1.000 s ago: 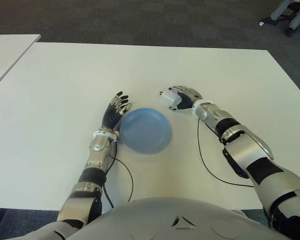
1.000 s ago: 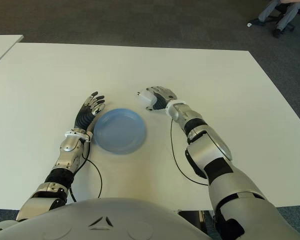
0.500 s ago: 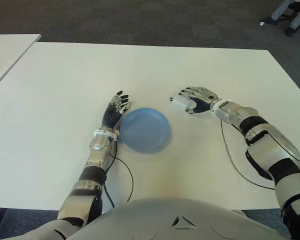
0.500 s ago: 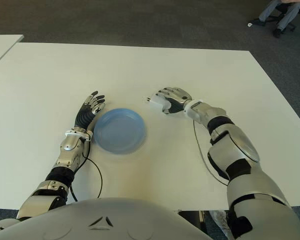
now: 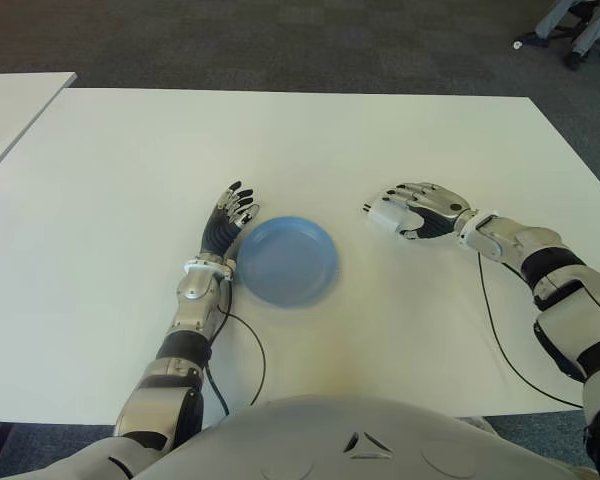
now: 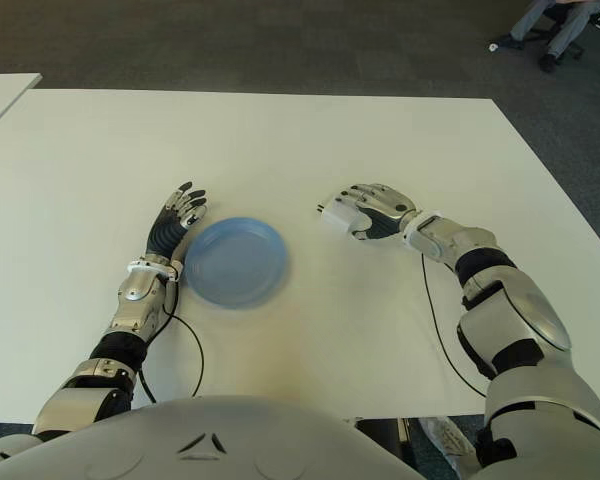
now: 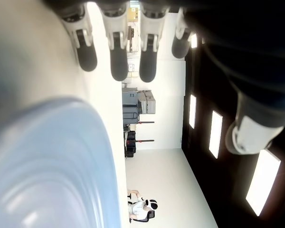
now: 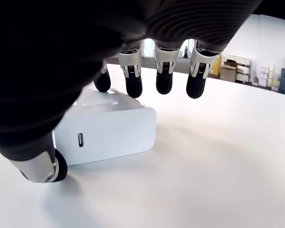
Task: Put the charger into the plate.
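Observation:
A white charger (image 5: 388, 216) with its prongs pointing left sits low over the white table (image 5: 130, 150), a hand's width right of the blue plate (image 5: 285, 262). My right hand (image 5: 408, 212) covers it from the right; in the right wrist view the charger (image 8: 104, 126) lies under the open fingers (image 8: 133, 80), with the thumb (image 8: 42, 168) against its near corner. The plate holds nothing. My left hand (image 5: 230, 212) shows at the plate's left rim, fingers spread, with the plate (image 7: 47, 166) close beside them in the left wrist view.
A second white table (image 5: 10, 95) stands at the far left. A person's legs and a chair (image 5: 570, 20) show at the far right on the dark carpet. Black cables trail from my right wrist (image 5: 495, 320) and left forearm (image 5: 245, 345) across the table.
My right hand has carried the charger to the right and slightly toward me, away from the plate's far right edge. The left hand and plate have stayed put.

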You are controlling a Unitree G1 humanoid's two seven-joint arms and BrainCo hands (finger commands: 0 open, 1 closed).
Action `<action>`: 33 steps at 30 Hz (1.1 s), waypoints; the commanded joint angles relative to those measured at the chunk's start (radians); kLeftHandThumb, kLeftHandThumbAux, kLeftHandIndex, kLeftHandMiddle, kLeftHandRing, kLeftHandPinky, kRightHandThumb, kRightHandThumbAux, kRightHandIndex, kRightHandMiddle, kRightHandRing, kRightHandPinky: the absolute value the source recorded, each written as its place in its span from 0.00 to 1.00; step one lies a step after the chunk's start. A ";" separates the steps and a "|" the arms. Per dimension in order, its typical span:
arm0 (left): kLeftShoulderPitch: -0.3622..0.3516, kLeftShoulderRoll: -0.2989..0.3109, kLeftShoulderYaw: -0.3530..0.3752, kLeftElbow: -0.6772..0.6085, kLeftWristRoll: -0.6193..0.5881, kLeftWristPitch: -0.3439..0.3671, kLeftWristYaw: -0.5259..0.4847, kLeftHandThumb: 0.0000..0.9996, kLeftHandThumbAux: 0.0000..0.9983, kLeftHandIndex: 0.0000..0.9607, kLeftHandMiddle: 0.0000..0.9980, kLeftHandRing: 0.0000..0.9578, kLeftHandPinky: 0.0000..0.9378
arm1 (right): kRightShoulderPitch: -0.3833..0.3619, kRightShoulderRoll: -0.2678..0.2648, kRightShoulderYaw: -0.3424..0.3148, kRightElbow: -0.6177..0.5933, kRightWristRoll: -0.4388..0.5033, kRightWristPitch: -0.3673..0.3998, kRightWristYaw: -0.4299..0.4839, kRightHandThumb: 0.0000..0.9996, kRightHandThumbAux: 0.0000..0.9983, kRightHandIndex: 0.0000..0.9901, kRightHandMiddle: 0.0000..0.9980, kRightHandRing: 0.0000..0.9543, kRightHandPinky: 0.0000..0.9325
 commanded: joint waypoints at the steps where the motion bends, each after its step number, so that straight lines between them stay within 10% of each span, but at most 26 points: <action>1: 0.037 0.000 0.004 0.072 0.002 0.035 -0.010 0.00 0.55 0.08 0.19 0.18 0.18 | 0.052 -0.009 -0.016 -0.039 0.006 -0.019 0.045 0.00 0.58 0.00 0.00 0.00 0.00; 13: 0.020 0.000 0.012 0.108 0.012 0.018 -0.003 0.00 0.56 0.09 0.20 0.19 0.18 | 0.111 0.007 -0.115 -0.087 0.070 -0.043 0.026 0.06 0.48 0.00 0.00 0.00 0.00; 33: 0.010 -0.003 0.010 0.118 0.016 0.025 -0.006 0.00 0.56 0.07 0.19 0.18 0.18 | 0.246 0.076 -0.331 -0.283 0.360 0.047 0.302 0.30 0.16 0.00 0.00 0.00 0.00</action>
